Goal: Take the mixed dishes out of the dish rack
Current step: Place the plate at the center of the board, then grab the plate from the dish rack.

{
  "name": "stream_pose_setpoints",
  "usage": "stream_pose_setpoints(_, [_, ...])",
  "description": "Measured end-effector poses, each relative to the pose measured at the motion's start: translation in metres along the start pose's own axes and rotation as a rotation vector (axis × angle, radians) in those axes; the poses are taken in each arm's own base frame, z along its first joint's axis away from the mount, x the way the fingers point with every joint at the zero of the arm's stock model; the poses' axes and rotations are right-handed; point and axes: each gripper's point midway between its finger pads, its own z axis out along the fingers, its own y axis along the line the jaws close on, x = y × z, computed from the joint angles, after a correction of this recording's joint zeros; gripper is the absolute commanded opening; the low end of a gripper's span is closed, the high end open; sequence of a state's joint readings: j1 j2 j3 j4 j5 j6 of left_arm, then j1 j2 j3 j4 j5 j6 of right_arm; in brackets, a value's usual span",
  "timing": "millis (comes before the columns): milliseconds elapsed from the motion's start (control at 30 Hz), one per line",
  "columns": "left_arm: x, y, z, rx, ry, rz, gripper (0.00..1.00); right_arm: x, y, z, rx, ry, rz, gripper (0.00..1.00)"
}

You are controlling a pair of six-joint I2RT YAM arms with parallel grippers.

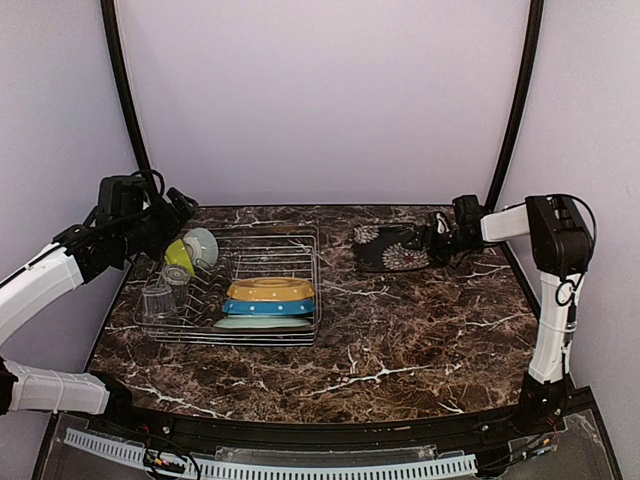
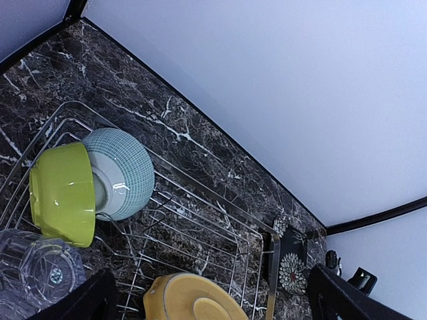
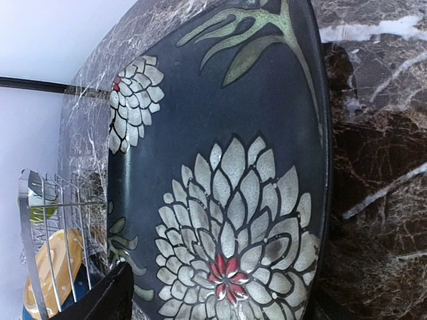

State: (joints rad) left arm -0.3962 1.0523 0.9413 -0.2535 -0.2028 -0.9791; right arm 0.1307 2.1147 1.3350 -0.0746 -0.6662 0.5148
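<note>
The silver wire dish rack [image 1: 312,262] stands left of centre. It holds a yellow plate [image 1: 270,289] on a blue dotted plate [image 1: 268,307] on a pale-green plate [image 1: 262,322]. It also holds a yellow-green bowl [image 2: 61,193], a pale-green bowl [image 2: 123,172] and clear glasses [image 1: 165,290]. The black square flower plate [image 1: 388,248] lies flat on the table right of the rack. My right gripper [image 1: 437,238] is open at the plate's right edge, and the plate [image 3: 220,173] fills its view. My left gripper [image 1: 178,213] is open and empty above the rack's back-left corner.
The dark marble table [image 1: 400,340] ends at a wall behind and at black frame posts [image 1: 515,110] on both sides. The rack's right rim [image 2: 273,267] lies close to the black plate [image 2: 292,270].
</note>
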Motion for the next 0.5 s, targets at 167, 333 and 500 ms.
stream_pose_setpoints(167, [0.003,0.007,0.000,-0.031,0.015,0.062,1.00,-0.001,-0.005,-0.009,0.071,-0.016,-0.045,0.97])
stream_pose_setpoints(333, [0.004,0.009,0.000,-0.073,0.048,0.178,1.00,-0.006,-0.001,-0.031,0.146,-0.057,-0.104,0.99])
stream_pose_setpoints(500, [0.008,0.006,-0.001,-0.064,0.085,0.323,1.00,-0.014,0.017,-0.053,0.166,-0.106,-0.188,0.99])
